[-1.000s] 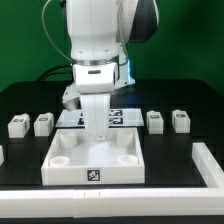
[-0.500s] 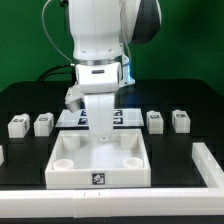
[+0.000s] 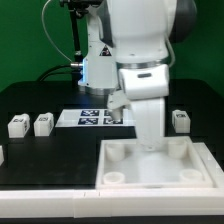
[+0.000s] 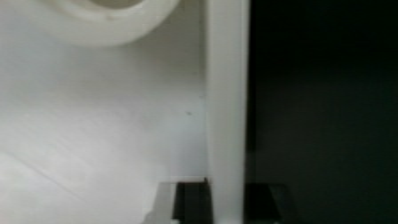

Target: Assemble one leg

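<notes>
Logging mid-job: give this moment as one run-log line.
fingers: clamped on tray wall | tray: exterior view's right | legs: three visible, untouched

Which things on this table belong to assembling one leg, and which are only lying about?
For the job:
- first leg and second leg, both on the exterior view's left
- third leg, on the exterior view's right
- white tray-like piece with round corner sockets

Only lying about:
- marker board, fixed on the table
</notes>
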Robot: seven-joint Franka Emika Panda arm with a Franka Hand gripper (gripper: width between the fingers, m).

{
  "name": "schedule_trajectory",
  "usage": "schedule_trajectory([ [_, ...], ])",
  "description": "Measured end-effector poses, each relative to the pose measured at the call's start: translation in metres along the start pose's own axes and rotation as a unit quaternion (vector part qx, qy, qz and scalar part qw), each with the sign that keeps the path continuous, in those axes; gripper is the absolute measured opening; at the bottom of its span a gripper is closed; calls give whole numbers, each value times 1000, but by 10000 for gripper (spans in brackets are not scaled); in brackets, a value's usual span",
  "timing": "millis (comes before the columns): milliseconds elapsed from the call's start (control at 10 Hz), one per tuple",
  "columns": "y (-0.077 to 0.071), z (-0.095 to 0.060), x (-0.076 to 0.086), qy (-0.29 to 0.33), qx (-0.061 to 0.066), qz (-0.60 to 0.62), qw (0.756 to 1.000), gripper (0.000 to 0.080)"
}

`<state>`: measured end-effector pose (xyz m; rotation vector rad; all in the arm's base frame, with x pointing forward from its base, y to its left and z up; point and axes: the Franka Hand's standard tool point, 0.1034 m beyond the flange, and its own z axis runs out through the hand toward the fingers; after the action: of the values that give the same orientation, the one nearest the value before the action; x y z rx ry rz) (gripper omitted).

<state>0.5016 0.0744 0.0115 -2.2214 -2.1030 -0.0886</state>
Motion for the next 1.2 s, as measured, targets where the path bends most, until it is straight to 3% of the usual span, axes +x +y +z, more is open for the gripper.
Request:
schedule_trajectory([
  [100, 0, 2, 0, -2, 6, 5, 1000, 61],
  [600, 0, 1, -3, 3, 4, -5, 1000, 61],
  [900, 0, 1, -4, 3, 4, -4, 1000, 521],
  [1000, 0, 1, -4, 3, 4, -4, 1000, 608],
  [1200, 0, 1, -4, 3, 4, -4, 1000, 641],
])
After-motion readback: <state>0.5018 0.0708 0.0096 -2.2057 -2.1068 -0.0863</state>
